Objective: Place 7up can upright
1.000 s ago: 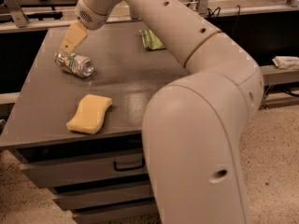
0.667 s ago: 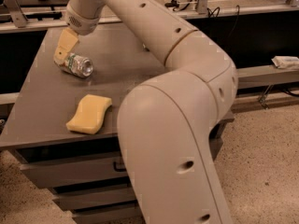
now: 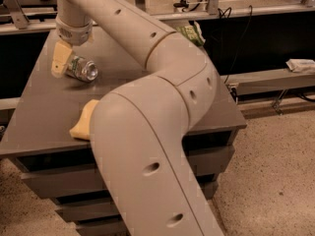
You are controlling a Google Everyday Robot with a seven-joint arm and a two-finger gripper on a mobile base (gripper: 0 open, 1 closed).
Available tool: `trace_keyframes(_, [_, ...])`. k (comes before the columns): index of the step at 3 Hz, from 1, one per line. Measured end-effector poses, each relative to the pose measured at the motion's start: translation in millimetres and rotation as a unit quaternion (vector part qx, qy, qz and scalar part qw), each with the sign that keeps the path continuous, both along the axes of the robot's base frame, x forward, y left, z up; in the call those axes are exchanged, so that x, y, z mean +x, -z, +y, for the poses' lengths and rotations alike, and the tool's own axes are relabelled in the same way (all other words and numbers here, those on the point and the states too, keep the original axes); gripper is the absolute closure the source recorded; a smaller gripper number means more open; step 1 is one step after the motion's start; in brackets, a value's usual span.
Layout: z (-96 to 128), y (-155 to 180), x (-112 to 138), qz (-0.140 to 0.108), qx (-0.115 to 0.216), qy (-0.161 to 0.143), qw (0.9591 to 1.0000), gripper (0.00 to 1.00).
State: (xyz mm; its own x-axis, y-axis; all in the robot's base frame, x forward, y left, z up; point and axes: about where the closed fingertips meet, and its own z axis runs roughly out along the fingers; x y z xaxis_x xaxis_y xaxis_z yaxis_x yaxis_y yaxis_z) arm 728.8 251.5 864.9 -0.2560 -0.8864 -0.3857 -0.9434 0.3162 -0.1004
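The 7up can (image 3: 84, 69) lies on its side on the grey table (image 3: 44, 127), near the far left. It is silver with a shiny end facing right and front. My gripper (image 3: 61, 67) hangs down from the wrist (image 3: 73, 29) and sits at the can's left end, touching or almost touching it. The can rests on the table surface. My arm (image 3: 147, 132) sweeps across the front and hides much of the table's middle.
A yellow sponge (image 3: 83, 126) lies at the front left, partly hidden by my arm. A green crinkly snack bag (image 3: 192, 32) lies at the far right of the table. Drawers sit below the table top. A dark shelf stands behind.
My gripper has shifted left and down along the can to its left end. The arm has swung left and now covers more of the table. The can still lies on its side.
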Motion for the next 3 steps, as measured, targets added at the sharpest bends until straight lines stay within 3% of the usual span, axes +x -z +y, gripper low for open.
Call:
trace_keyframes(2, [7.7,21.0,-2.1,0.014,-0.057,0.008,0.9982,0.0])
trace_keyframes(3, [1.8,13.6,3.1,0.004,-0.059,0.024,0.998,0.2])
